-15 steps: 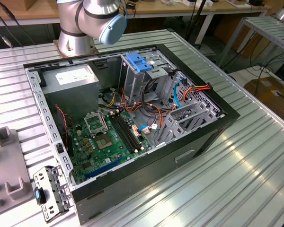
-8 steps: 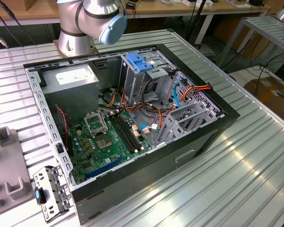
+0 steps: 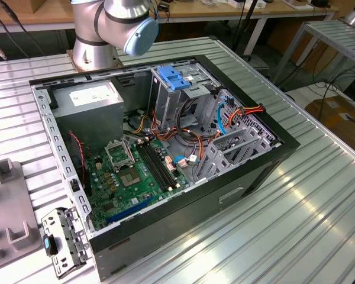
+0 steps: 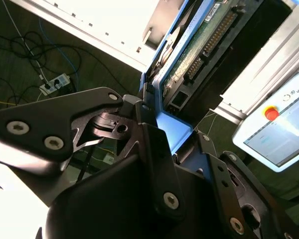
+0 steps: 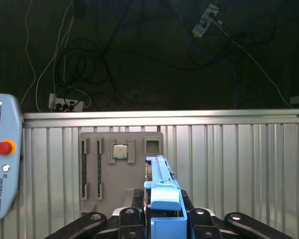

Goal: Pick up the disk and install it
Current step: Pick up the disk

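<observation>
The jaws are clamped on the disk (image 5: 162,191), along its blue-framed edge. Probably stiff, weighty, shock-sensitive; edges suit gripping.

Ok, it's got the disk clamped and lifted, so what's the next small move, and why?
Probably swing the arm toward the open case. The gripper is shut on the disk by its blue carrier, held clear above the table, and the first wrist view faces the grey tray and the floor, not the drive cage where it likely goes.
</observation>
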### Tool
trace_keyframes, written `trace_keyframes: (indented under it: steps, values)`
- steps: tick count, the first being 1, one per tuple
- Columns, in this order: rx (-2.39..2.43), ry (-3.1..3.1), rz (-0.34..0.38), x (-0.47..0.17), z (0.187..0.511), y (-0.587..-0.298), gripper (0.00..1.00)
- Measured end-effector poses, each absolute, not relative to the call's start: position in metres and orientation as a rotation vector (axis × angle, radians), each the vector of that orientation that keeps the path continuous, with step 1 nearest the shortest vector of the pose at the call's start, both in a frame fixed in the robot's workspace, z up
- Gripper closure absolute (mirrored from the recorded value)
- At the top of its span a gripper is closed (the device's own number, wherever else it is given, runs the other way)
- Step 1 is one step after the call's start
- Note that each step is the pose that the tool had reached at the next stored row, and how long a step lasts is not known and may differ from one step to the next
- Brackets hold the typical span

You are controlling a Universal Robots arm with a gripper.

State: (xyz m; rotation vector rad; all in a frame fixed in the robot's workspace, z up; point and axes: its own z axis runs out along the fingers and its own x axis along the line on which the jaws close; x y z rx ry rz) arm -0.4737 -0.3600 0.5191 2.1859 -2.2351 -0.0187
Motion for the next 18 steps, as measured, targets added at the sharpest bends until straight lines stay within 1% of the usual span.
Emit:
trace_keyframes:
  steps: [18]
  values:
    - [2.186, -2.235, -0.019, -0.458, 0.519, -0.36, 0.63]
